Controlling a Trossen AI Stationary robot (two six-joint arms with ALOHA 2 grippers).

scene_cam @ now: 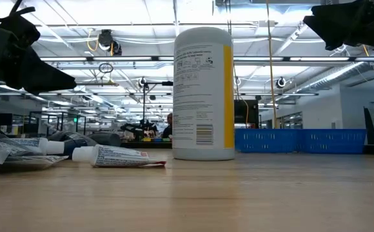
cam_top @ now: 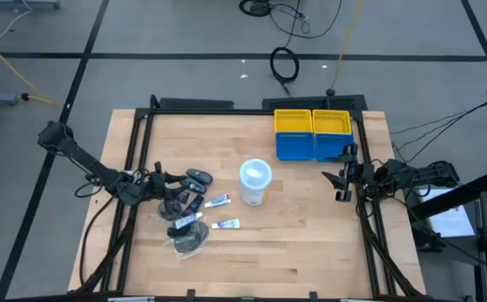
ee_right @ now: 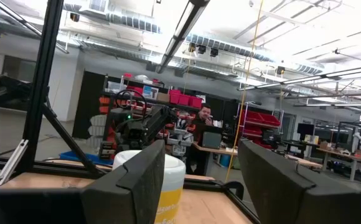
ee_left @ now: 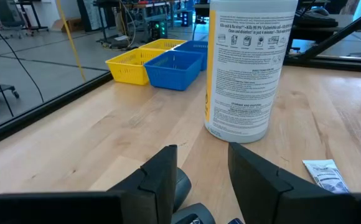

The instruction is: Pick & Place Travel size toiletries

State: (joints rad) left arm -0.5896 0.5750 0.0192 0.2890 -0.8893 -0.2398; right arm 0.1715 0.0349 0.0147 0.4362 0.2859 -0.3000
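Observation:
The travel size toiletries lie in a loose pile on the table's left half: dark grey mini bottles [cam_top: 197, 176], white tubes [cam_top: 218, 200] and clear-wrapped dark discs [cam_top: 189, 242]. In the low view one tube lies flat on the wood. My left gripper [cam_top: 175, 179] hangs open above the pile's far-left part. Its wrist view shows the open left gripper [ee_left: 202, 171] over a dark grey bottle [ee_left: 183, 186], without touching it. My right gripper [cam_top: 337, 176] waits open above the table's right edge and also shows open in its wrist view [ee_right: 199, 168].
A large white tub with a pale blue lid [cam_top: 255, 181] stands upright mid-table, just right of the pile. Two yellow bins [cam_top: 294, 122] and two blue bins [cam_top: 314, 144] sit at the far right. Bare wood lies along the near edge. A person [ee_right: 202, 134] is in the room beyond.

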